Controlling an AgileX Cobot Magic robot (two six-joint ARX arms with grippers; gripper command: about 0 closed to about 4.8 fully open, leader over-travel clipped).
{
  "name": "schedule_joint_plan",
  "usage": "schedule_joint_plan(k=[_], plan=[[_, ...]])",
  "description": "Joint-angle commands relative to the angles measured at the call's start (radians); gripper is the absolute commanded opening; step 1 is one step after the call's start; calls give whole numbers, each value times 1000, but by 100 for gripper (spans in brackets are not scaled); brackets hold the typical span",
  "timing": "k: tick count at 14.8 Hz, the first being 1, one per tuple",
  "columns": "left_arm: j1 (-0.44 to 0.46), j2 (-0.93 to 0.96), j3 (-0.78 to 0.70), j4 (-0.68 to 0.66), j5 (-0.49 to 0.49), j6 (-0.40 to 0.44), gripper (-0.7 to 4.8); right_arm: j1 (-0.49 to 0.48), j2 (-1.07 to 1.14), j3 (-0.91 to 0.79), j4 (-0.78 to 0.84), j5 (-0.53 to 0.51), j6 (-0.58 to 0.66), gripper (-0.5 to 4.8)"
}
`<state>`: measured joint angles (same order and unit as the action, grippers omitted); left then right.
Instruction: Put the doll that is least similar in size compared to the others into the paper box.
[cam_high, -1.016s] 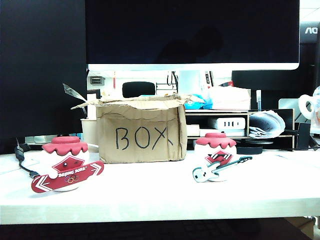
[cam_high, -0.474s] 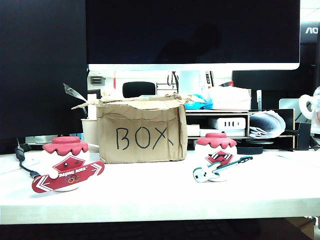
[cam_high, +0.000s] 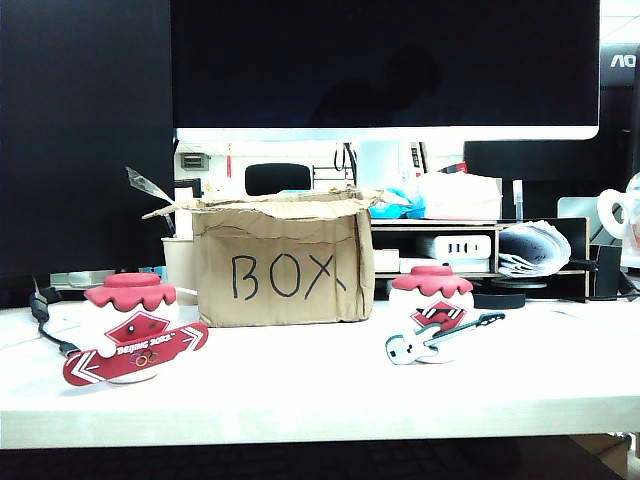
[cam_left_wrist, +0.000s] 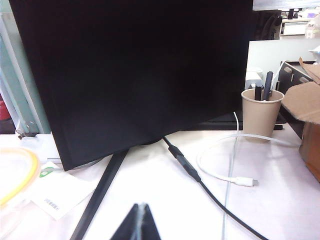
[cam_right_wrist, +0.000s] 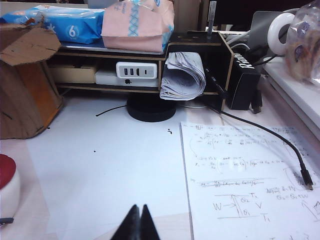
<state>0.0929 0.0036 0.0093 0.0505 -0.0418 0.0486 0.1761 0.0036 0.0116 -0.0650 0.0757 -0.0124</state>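
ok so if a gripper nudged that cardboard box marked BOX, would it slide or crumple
The paper box would probably crumple before sliding much: its walls look creased and its top flaps torn and bent. It likely weighs little for its size, so a low push might scoot it across the smooth white table. Both the left gripper and right gripper are shut, away from it.

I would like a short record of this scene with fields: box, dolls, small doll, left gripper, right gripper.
box: paper box, marked "BOX", at table middle
dolls: snowboard doll left of box; guitar doll right of box
small doll: not visible in any view
left gripper: left gripper shut, empty, near black monitor
right gripper: right gripper shut, empty, over table beside written sheet
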Motion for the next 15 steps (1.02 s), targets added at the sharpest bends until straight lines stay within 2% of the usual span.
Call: schedule_joint_plan(k=[1,9,15], plan=[[2,0,2,11,1,0,-5,-25,0,-4,14,10,5,-1],[2,0,2,11,1,0,-5,-96,0,-4,18,8,4,-1],[2,0,2,11,1,0,-5,-97,0,-4,19,8,5,-1]])
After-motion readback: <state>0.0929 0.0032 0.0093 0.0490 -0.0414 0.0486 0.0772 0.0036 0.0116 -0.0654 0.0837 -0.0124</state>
